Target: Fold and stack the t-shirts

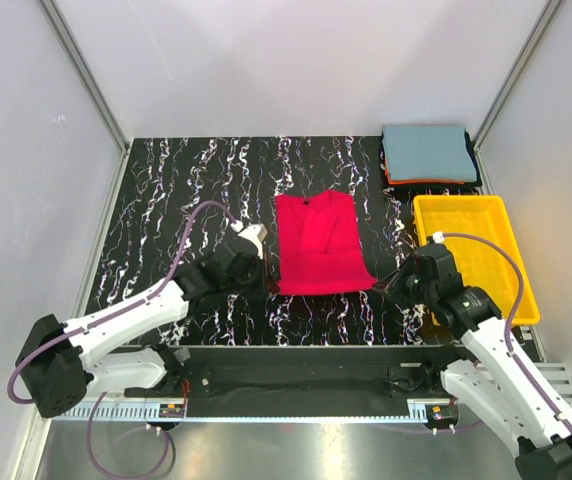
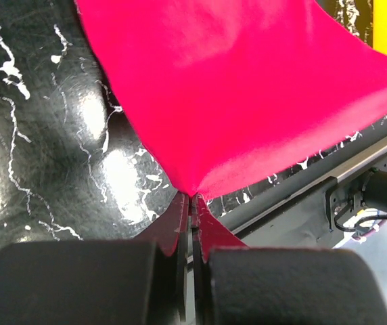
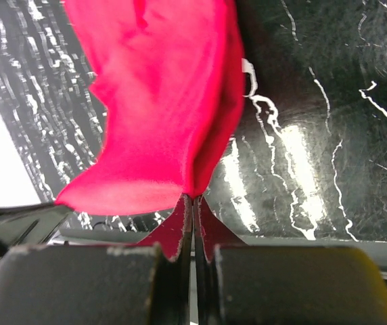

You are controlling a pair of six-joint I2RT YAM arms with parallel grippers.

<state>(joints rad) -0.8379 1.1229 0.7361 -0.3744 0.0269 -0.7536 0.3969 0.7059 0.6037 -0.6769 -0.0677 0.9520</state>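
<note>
The left fingers (image 2: 174, 227) and the right fingers (image 3: 173, 233) each pinch a near hem corner of the red t-shirt (image 1: 316, 245), spread at worktop (image 1: 186, 190) centre, evidently to carry that edge toward the far collar; folded t-shirts (image 1: 428, 153) sit stacked far right.

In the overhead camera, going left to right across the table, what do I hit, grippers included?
left gripper → red t-shirt → right gripper → yellow tray. The folded stack at the back overlaps the tray's span, so it's left out.
</note>
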